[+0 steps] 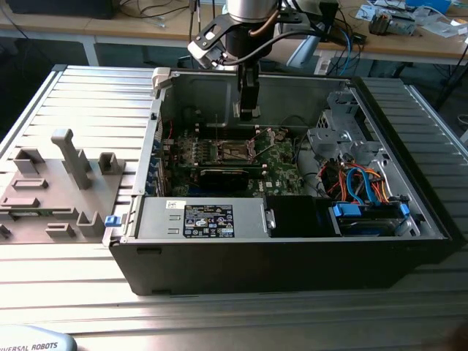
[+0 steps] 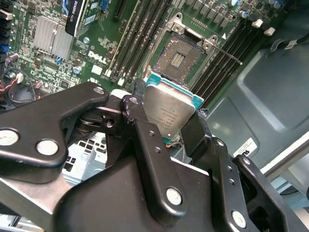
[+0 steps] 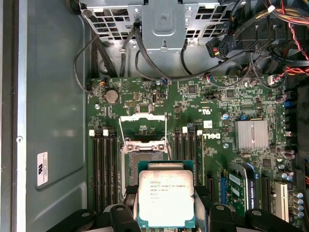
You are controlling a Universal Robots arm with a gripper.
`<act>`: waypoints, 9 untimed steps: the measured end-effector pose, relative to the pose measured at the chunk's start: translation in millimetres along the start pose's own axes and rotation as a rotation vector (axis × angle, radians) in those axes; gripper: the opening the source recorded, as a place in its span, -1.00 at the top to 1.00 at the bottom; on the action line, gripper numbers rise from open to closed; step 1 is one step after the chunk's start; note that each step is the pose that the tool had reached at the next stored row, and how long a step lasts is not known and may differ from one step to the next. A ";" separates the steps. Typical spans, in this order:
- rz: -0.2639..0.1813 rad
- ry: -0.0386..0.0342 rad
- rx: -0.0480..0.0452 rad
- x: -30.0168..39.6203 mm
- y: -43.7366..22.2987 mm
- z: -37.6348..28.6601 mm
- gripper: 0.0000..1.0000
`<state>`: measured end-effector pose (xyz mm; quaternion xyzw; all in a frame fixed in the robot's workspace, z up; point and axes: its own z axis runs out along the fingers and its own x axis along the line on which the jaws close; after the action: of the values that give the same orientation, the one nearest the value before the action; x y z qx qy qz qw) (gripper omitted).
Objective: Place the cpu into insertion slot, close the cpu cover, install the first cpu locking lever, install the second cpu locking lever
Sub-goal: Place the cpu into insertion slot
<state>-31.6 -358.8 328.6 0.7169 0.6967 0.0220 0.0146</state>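
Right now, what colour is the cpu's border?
The cpu border is teal-green, clearest in the first wrist view.

Open computer case [image 1: 278, 267], grey fixture blocks [image 1: 73, 157]

the cpu [image 3: 166, 198] sits in the tool [image 1: 247, 110], over the motherboard [image 3: 193, 96] inside the case [image 1: 292, 248] on the table [image 1: 219, 314], seemingly just beside the slot [image 3: 145, 155].

The insertion slot [image 2: 178, 57] lies uncovered, flanked by memory slots [image 2: 144, 30].
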 end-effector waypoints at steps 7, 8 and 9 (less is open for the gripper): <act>0.000 0.0000 0.0000 0.0 -0.1 2.3 -0.08; 0.000 0.0000 0.0000 0.0 -0.1 2.5 -0.08; 0.000 0.0000 0.0000 0.0 -0.1 2.6 -0.08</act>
<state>-31.6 -358.8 326.0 0.7169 0.6967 0.0220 0.0146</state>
